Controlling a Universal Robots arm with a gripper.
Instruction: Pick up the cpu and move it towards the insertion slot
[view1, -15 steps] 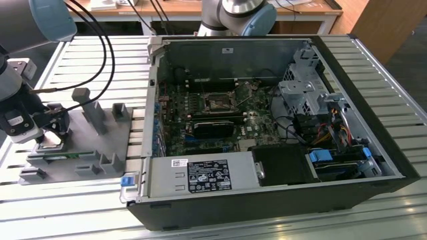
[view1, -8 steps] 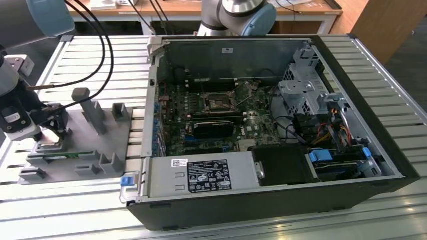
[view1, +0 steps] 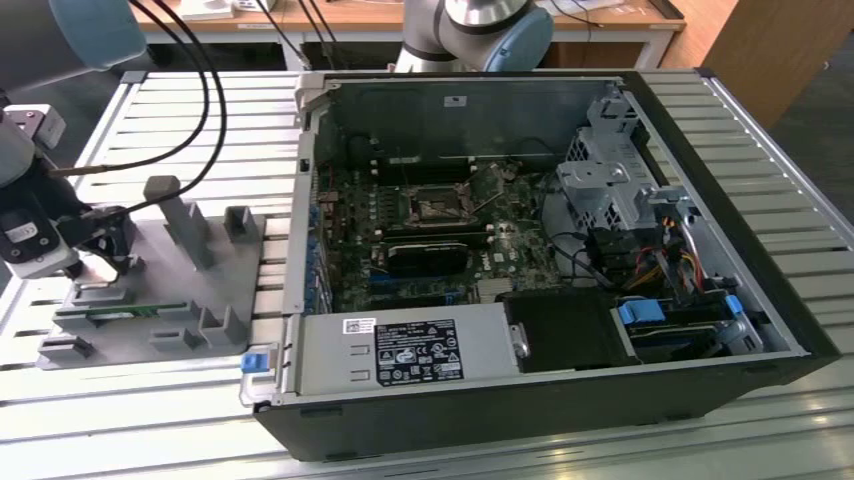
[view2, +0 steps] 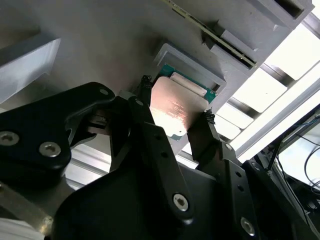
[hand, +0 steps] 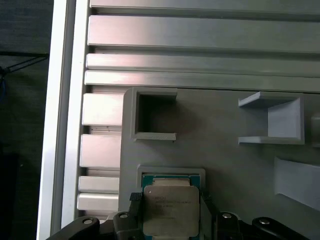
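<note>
In both wrist views the cpu (hand: 170, 210) (view2: 172, 110), a flat square chip with a shiny metal top and a green edge, lies at a shallow grey pocket (hand: 172, 172) of the parts holder. My gripper (hand: 171, 212) (view2: 176, 107) has a black finger (view2: 145, 115) against each of two opposite sides of the chip, shut on it. I cannot tell whether the chip rests in the pocket or is raised off it. In the exterior view my gripper (view1: 104, 255) hangs over the grey holder (view1: 147, 300) at the exterior view's left. The insertion slot (view1: 434, 205) sits on the green board inside the open computer case, far from my gripper.
Upright grey posts (view1: 187, 225) rise from the holder beside my gripper. A thin green memory stick (view1: 127, 312) lies along its front. The case's left wall (view1: 304, 200) stands between holder and board. A long black card (view1: 427, 255) and a power supply (view1: 400, 350) lie near the slot.
</note>
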